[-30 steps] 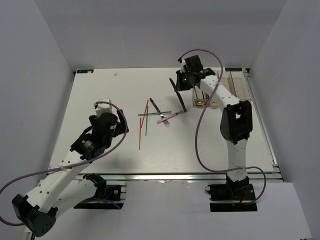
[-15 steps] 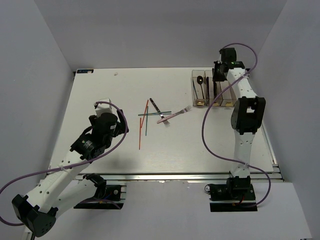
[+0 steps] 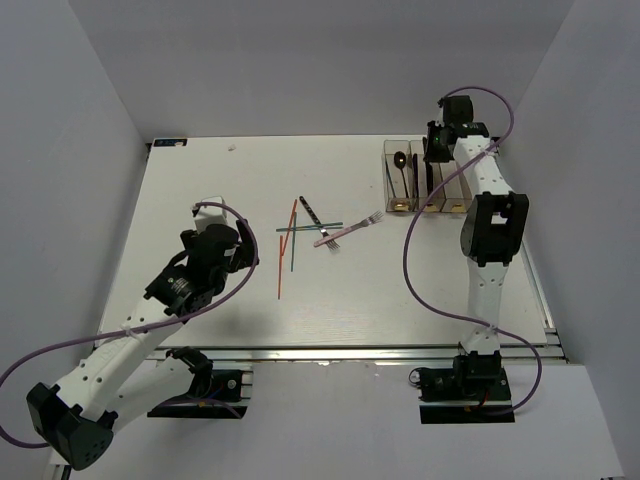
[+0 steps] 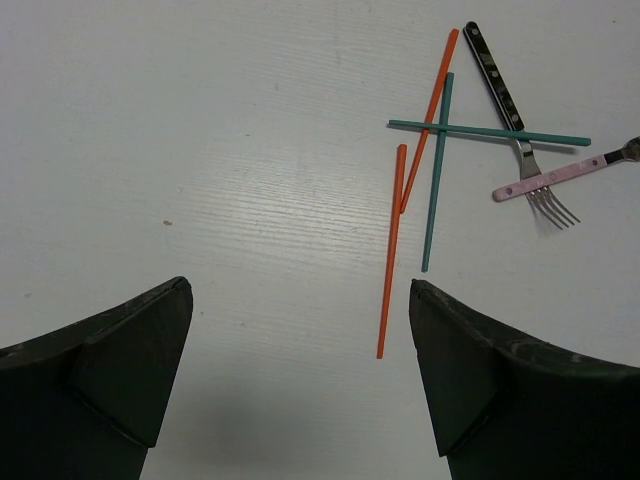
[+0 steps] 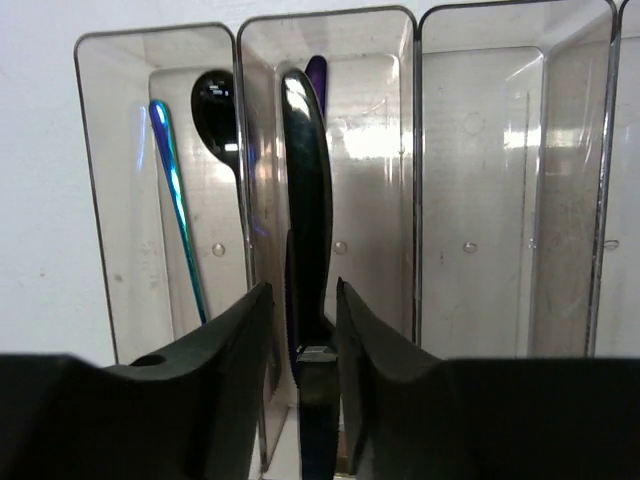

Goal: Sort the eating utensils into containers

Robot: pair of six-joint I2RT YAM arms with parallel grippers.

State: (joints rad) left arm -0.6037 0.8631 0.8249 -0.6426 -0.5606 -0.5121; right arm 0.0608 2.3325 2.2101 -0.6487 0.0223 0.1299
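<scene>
Within a second the right arm has swung from mid-table to the containers [image 5: 510,180] at the upper right of the overhead view, where it has hung for half a second; the left arm has barely shifted. The right gripper [image 5: 301,300] is letting go of a dark knife [image 5: 307,170], whose blade points up the frame over the second bin from the left. The first bin already holds a black spoon [image 5: 216,100] and a blue-handled spoon [image 5: 175,200]; the other two bins in the wrist view look bare. Still lying on the table [image 4: 200,150], in the upper right of the left wrist view, are two orange chopsticks [image 4: 392,250], two green chopsticks [image 4: 436,180], a spotted-handled fork [image 4: 497,75] and a pink-handled fork [image 4: 550,178], crossed in a loose pile. So most of the sorting appears to remain. The left gripper [image 4: 298,330] hovers beside them, fingers apart and empty. A purple tip behind the knife is hard to identify, and the pink fork's head is cut off at the frame edge.
</scene>
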